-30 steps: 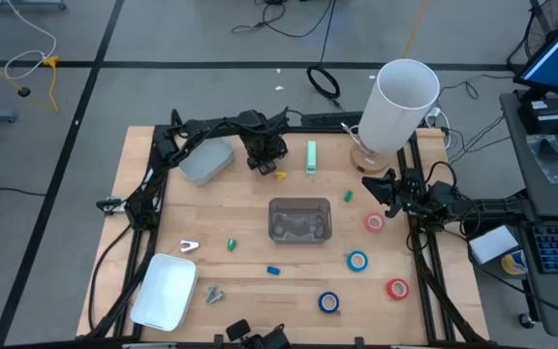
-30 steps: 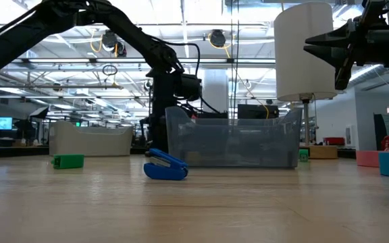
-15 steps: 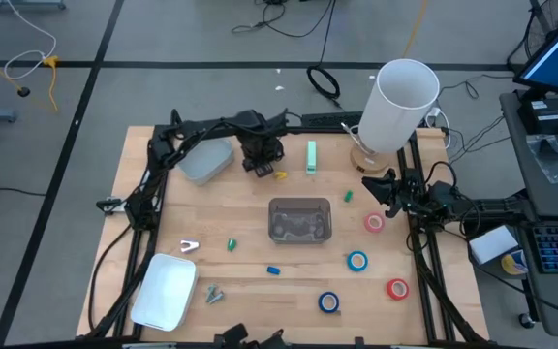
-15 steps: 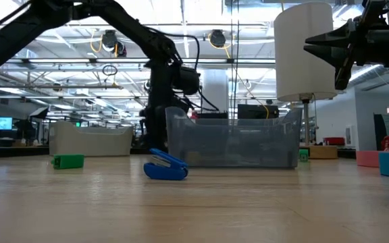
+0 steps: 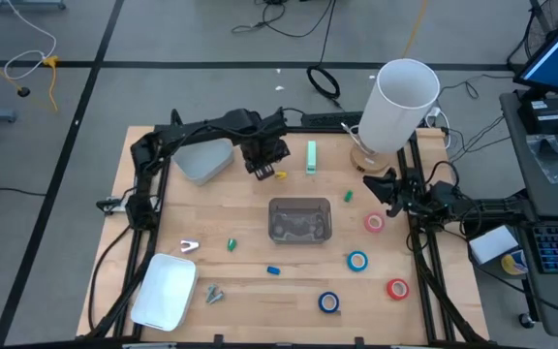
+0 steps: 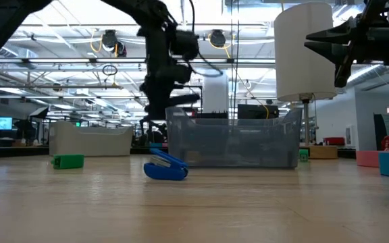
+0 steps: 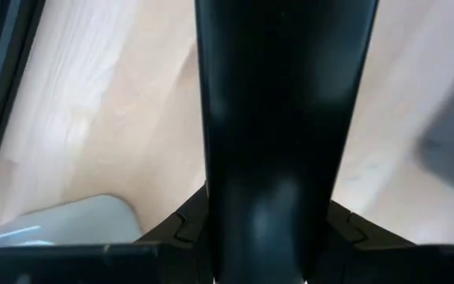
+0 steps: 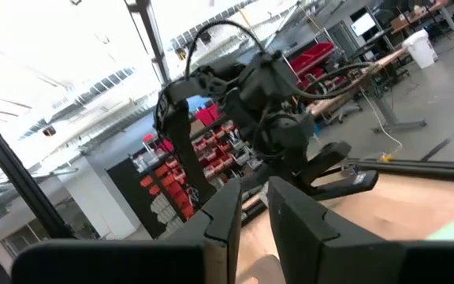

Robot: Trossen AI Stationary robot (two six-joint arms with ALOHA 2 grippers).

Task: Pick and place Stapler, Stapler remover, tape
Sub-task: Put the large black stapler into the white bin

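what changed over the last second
The left gripper has lifted at the far side of the table, clearly higher in the low view, and shifted slightly toward the right side; it appears to carry something. The right gripper, the clear bin, the blue stapler and the tape rolls stayed put.

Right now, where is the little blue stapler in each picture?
High view: the blue stapler lies on the table, below the clear bin.
Low view: the stapler sits in front of the bin's left corner.
Left wrist view: not in it.
Right wrist view: not in it.
Shared landmark: the clear bin.
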